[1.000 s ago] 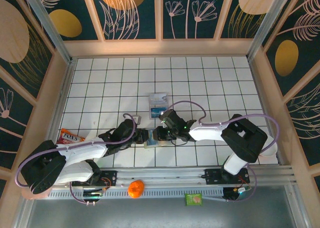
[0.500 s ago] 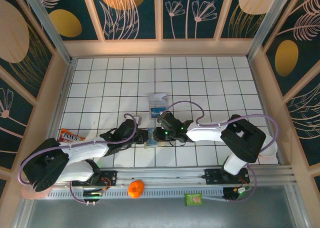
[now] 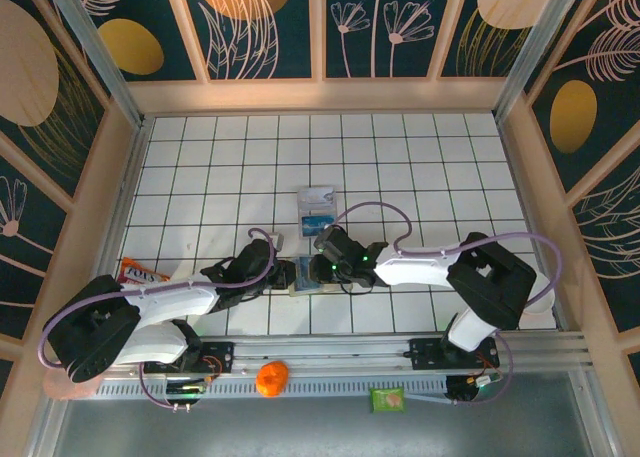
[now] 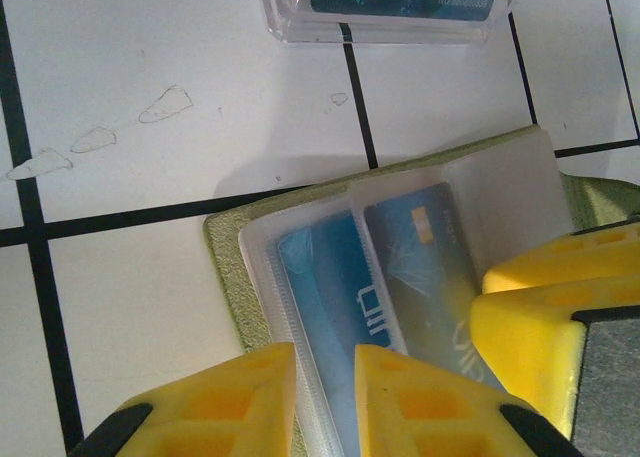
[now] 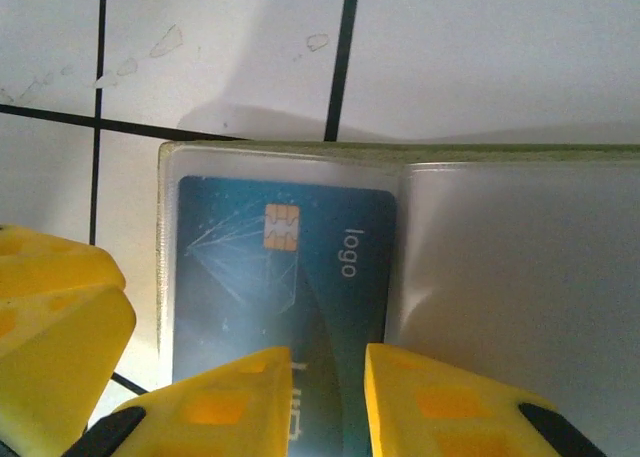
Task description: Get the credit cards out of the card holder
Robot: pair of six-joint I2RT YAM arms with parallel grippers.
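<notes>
**Arms:** two. The left gripper and the right gripper face each other with a gap between them, low over the white tiled table near its front edge.

**Card holder:** one, yellow-green. It lies open and flat on the table beneath both grippers, clear sleeves facing up. In the top view its long axis runs left to right, from one gripper to the other, and the arms cover most of it.

**Credit cards, left wrist view:** two, both blue and side by side in the sleeves.
- The first blue card.
- The second blue card, which has a gold chip.
- Their long axes slant slightly from the holder's far edge down toward the left fingers.

**Right wrist view adds:**
- The word "logo" on a chipped blue card, printed sideways, so that card's long axis points at the right fingers.
- Beside that card, a clear sleeve showing plain grey.

**Jaws, left:** narrow, with a slit between the yellow fingers. The sleeve shows flat through the gap.

**Jaws, right:** narrow, with the blue card running under the gap. I cannot tell whether either pair of tips presses on the sleeves.

**Clear case:** one, near the holder's far side and apart from it, with something blue inside.

**Top view adds:**
- One round orange fruit and one green packet, both on the near ledge.
- One snack packet at the table's left.
</notes>
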